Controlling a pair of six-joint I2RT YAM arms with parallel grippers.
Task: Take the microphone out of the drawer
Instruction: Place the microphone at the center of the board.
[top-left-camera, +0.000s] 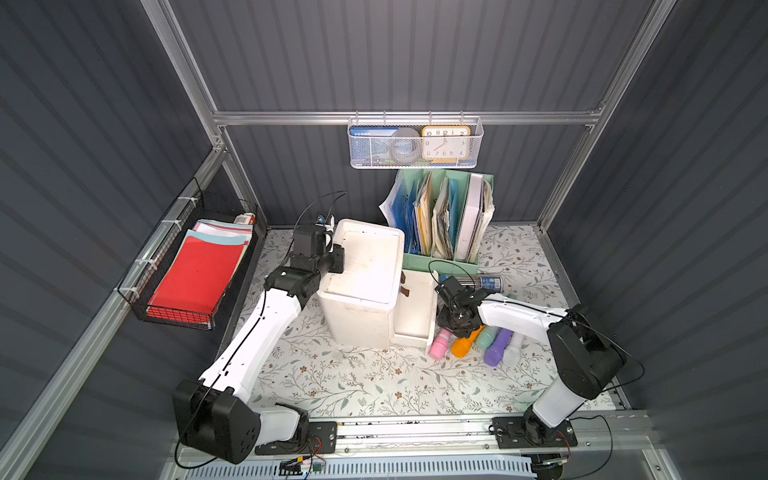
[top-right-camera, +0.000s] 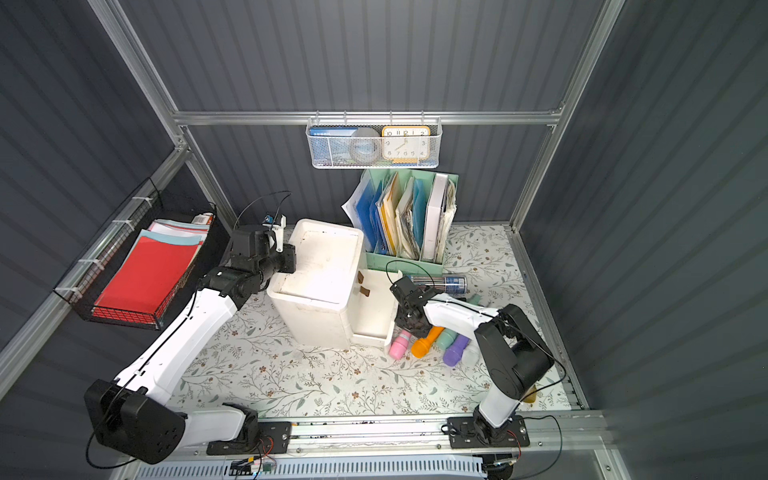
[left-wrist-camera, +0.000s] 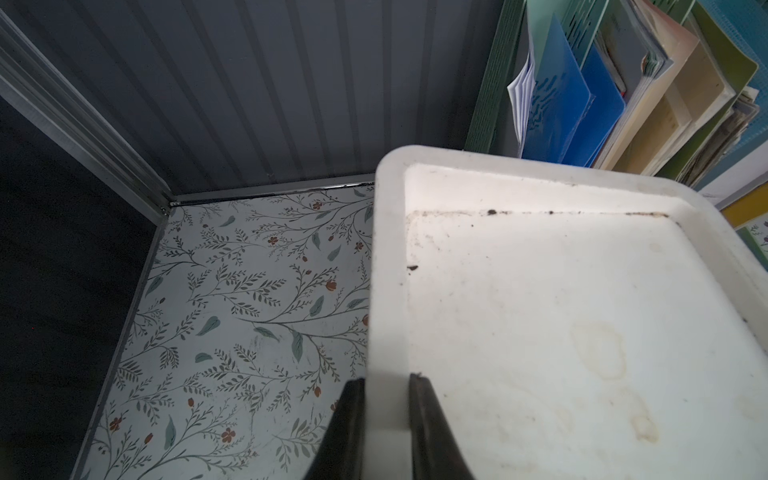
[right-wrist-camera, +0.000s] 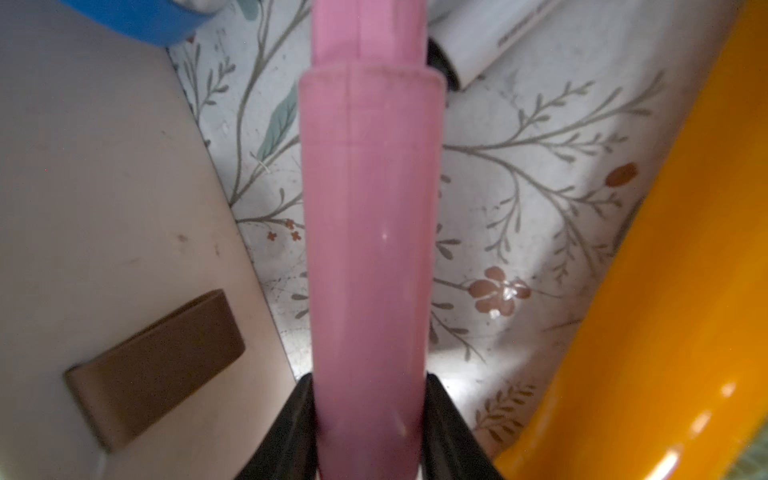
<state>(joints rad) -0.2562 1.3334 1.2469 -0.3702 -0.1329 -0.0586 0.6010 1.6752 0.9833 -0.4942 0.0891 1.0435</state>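
The only legible writing is on the clock (top-left-camera: 445, 143) in the wire basket (top-left-camera: 415, 166): 10, 11, 12, 1, 2 across the top and 8, 7, 6, 5, 4 below, read through the mesh. The can (top-left-camera: 486, 282) behind the right arm has a blue label with print too small to read. In the right wrist view, the dark lettering on a white pen (right-wrist-camera: 490, 29) is blurred. The right claw (right-wrist-camera: 369, 380) is clamped narrow on the pink mic (right-wrist-camera: 370, 249), 1 finger on each side of its handle, and the frame edge cuts off the handle's end. In both top views the wrist hides the handle, so only the head of the pink mic (top-left-camera: 439, 345) shows. It is outside the open drawer (top-left-camera: 417, 299), just beside its front corner, over the mat (top-left-camera: 374, 374), with the orange mic (top-left-camera: 463, 347) just beside it. Whether it touches the mat cannot be told. The left claw (left-wrist-camera: 386, 378) pinches the top rim of the cabinet (left-wrist-camera: 386, 249), and only its 2 tips are in frame.
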